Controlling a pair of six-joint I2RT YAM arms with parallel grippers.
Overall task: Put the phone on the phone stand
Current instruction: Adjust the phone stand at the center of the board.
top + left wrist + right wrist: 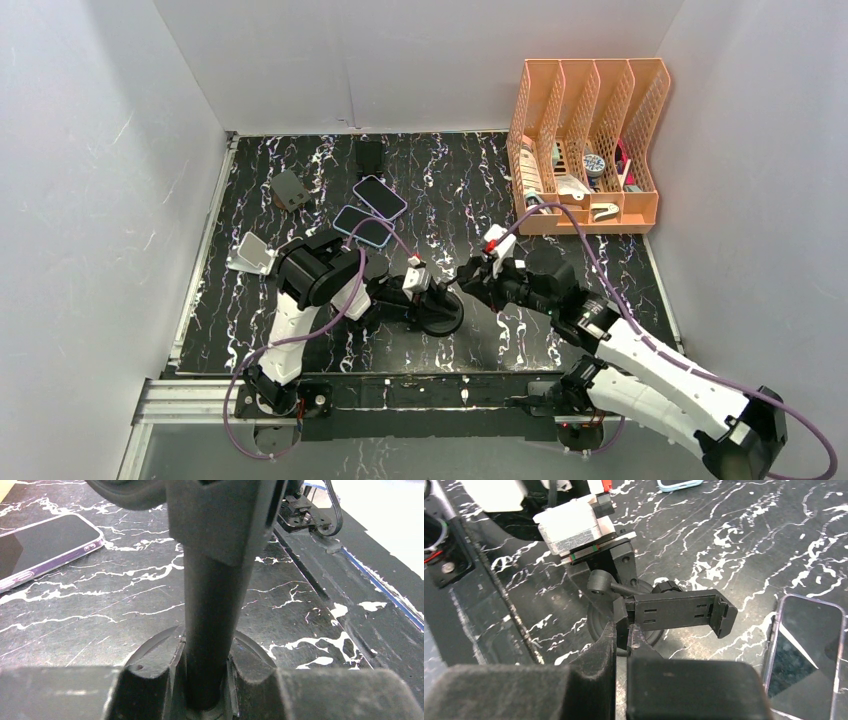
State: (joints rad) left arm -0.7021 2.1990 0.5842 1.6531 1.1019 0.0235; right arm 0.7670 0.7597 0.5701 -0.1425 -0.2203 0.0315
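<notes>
The left fingers are clamped around the upright post of the black phone stand, just above its round base, near the middle of the marbled worktop. The right fingers are clenched, with their tips at one end of the stand's cradle; I cannot tell whether they pinch it. The purple-cased phone and the blue-cased phone lie flat side by side, beyond the stand to its far left.
</notes>
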